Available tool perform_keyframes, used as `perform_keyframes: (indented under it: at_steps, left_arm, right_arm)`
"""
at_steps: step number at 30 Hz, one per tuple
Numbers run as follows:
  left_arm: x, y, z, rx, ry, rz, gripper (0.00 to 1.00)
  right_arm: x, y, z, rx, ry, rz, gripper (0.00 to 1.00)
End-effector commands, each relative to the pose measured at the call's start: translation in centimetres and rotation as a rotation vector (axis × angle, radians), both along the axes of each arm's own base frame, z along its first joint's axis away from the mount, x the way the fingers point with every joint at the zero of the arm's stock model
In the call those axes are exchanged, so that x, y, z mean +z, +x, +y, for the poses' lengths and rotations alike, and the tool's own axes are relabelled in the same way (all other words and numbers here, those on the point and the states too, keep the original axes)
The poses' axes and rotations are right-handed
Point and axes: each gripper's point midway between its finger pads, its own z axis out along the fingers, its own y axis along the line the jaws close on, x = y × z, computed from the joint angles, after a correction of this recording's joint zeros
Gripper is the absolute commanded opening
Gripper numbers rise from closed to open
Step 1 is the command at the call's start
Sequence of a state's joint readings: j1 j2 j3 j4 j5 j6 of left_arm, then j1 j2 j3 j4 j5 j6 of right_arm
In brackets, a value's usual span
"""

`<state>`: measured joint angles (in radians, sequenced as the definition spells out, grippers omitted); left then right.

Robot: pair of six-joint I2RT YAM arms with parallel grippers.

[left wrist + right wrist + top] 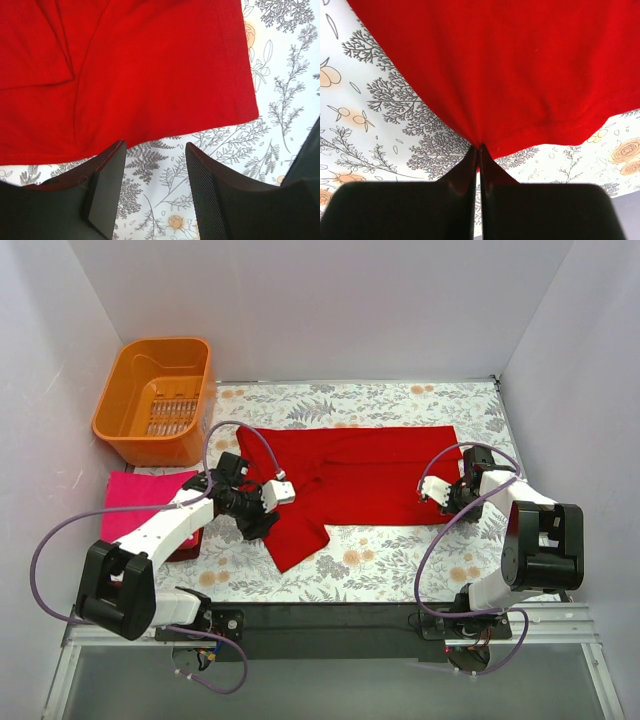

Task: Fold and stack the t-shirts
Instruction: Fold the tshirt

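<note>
Bright red soft cloth t-shirt (350,475) is lying spread on the grey-and-orange floral cloth (400,560). Right gripper (479,147) is pinching its edge, closed tight on the fabric. Left gripper (155,150) is hovering just off the opposite edge, jaws wide, holding nothing.

Plain white walls (300,300) on 3 sides, floral cloth (400,400) over table (330,618), orange basket (122,385) far-L corner, even light.
</note>
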<state>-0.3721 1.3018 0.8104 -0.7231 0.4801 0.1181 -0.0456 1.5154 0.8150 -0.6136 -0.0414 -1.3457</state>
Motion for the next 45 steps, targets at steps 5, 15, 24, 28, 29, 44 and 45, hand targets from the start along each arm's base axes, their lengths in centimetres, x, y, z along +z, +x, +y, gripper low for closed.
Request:
perform_keyframes:
  at_steps: [5,15,24,28,29,44,45]
  left_arm:
    - [-2.0,1.9,-0.4,-0.061,0.051,-0.086,0.46]
    - [-6.1,1.1,1.5,-0.078,0.165,-0.071,0.35]
    - [-6.5,-2.3,2.8,-0.091,0.197,-0.004,0.00]
    - [-4.1,-2.7,2.0,-0.086,0.143,0.007,0.00]
    - [-3.1,-2.3,1.7,-0.084,0.128,-0.010,0.00]
    - [3.5,1.3,1.4,-0.006,0.065,-0.024,0.00]
    - [3.7,2.1,1.6,0.008,0.063,-0.033,0.00]
  right_arm:
    - [-0.4,-0.1,0.1,-0.031,0.013,0.008,0.01]
    - [-0.3,-0.2,0.2,-0.041,0.019,0.010,0.01]
    - [0.5,-1.6,0.4,-0.033,0.028,0.026,0.01]
    - [1.6,-2.5,0.5,-0.012,0.043,0.019,0.01]
    - [2.1,-2.6,0.5,-0.011,0.045,0.011,0.01]
    - [5.8,-0.3,0.0,0.017,0.067,-0.026,0.01]
    - [5.9,0.2,0.0,0.016,0.069,-0.028,0.01]
